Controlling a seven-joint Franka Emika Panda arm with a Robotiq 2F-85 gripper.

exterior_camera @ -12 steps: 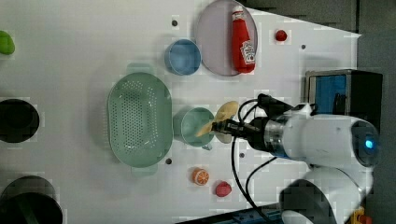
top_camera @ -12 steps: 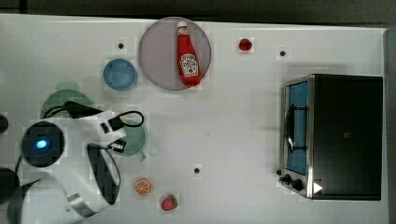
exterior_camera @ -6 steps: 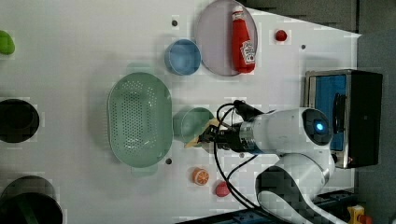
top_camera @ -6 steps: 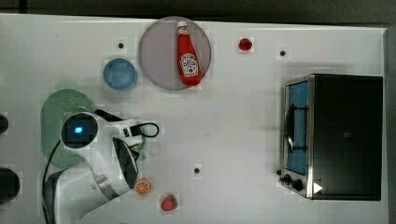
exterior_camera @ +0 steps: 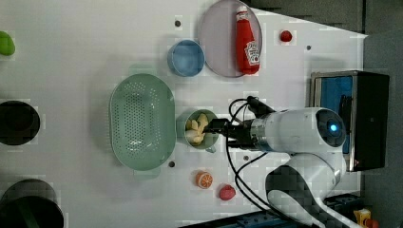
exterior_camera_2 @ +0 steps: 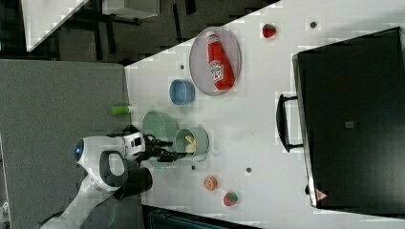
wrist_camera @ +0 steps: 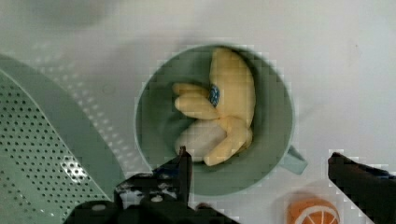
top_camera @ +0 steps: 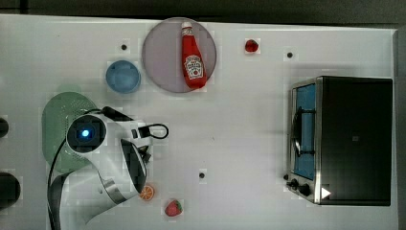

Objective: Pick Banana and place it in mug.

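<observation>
The pale yellow banana (wrist_camera: 229, 107) lies curled inside the teal-green mug (wrist_camera: 276, 122), free of the fingers. My gripper (wrist_camera: 258, 157) hangs just above the mug's rim on the handle side, open wide, with nothing held between its black fingertips (wrist_camera: 183, 158). In the left view the banana (exterior_camera: 198, 128) fills the mug (exterior_camera: 182, 124), and the gripper (exterior_camera: 222, 127) sits at the mug's right edge. The right view shows the banana (exterior_camera_2: 190, 141) in the mug (exterior_camera_2: 203, 138) with the gripper (exterior_camera_2: 168, 155) beside it. In the top view the arm covers the mug.
A light-green perforated basket (exterior_camera: 141, 121) touches the mug on the left view's left. A blue bowl (exterior_camera: 186, 57) and a plate (exterior_camera: 217, 43) with a ketchup bottle (exterior_camera: 248, 42) lie beyond. An orange slice (exterior_camera: 204, 179) and a strawberry (exterior_camera: 227, 192) sit near; a toaster oven (exterior_camera: 354, 118) stands at the left view's right.
The gripper carried the banana from beside the mug to over it, then opened. The banana now rests inside the mug.
</observation>
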